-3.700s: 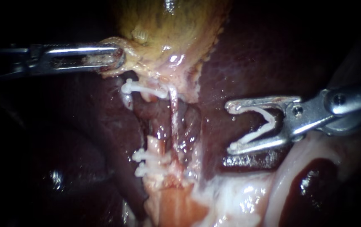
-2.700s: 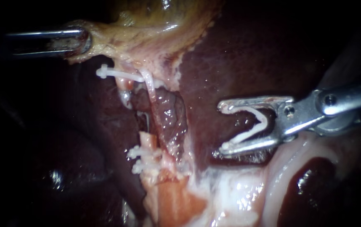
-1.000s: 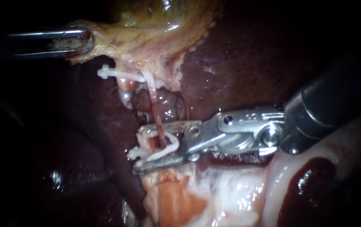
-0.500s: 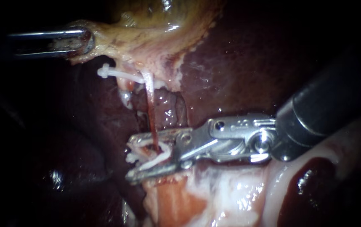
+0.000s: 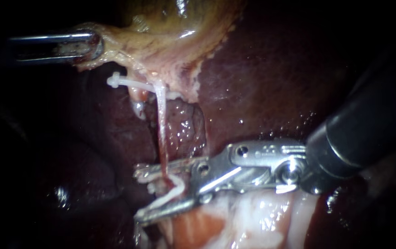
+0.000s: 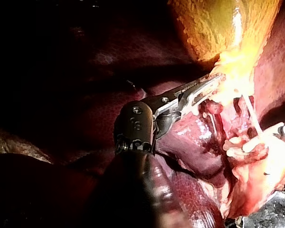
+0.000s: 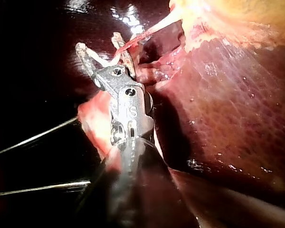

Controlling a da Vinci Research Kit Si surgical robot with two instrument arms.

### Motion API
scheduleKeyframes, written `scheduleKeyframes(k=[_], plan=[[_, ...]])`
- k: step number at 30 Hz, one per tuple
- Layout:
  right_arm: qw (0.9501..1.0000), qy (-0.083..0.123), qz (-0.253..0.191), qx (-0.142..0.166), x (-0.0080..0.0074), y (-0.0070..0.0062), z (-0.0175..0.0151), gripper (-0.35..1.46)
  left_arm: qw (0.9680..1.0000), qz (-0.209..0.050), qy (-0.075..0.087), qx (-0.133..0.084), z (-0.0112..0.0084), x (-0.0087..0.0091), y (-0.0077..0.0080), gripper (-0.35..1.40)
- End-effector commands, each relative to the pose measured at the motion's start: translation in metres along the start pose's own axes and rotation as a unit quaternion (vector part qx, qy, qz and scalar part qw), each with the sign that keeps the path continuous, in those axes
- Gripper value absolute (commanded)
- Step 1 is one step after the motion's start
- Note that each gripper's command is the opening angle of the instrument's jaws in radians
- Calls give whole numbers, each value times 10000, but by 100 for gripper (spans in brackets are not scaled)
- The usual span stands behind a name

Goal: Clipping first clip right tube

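Tissue (image 5: 235, 223), pale pink-white and glistening, lies nearest the endoscope, just below and to the right of the lower end of the thin, pale, red-streaked tube (image 5: 161, 124). Over that tissue lies my right instrument (image 5: 137, 196), a dark round shaft with a silver hinged tip, which meets the tube from the tube's right. Its two jaws stand apart in a narrow V, one above and one below the point where the tube's lower end passes between them. They carry a white V-shaped clip (image 5: 178, 186) whose legs lie along both jaws. This clip is open, its bend sits to the right of the tube, and the tube runs down into its mouth. Whether the clip's legs press on the tube cannot be told.

Dark red-brown liver (image 5: 262, 69) spreads behind the tube and to its right. Just beside the tube's upper end, on its left, a straight white clip (image 5: 126, 82) sticks out sideways. Above the tube's top sits the yellow-tan gallbladder (image 5: 175, 27), its pale edge stretching away to the tube's left. Farthest off, well to the left of the tube's upper end, my slender silver left instrument (image 5: 92, 46) has its jaws closed on that stretched edge of the gallbladder. The left wrist view shows both jaws pressed on the yellow tissue.
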State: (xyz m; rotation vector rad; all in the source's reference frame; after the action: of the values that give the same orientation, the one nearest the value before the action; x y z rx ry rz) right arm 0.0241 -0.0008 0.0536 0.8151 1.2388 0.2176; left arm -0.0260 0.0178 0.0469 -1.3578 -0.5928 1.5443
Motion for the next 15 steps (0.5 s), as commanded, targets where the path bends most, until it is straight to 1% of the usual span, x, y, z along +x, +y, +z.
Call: scheduleKeyframes(k=[1,7,15], plan=[[10000,8,-9,13,0,-2,0,49,10000,1,-2,-5,0,0,0,-35],[9999,48,-24,94,2,-9,-1,49,10000,2,-2,-5,0,0,0,-35],[9997,8,-2,228,2,-9,-2,47,10000,2,-2,-6,0,0,0,-35]])
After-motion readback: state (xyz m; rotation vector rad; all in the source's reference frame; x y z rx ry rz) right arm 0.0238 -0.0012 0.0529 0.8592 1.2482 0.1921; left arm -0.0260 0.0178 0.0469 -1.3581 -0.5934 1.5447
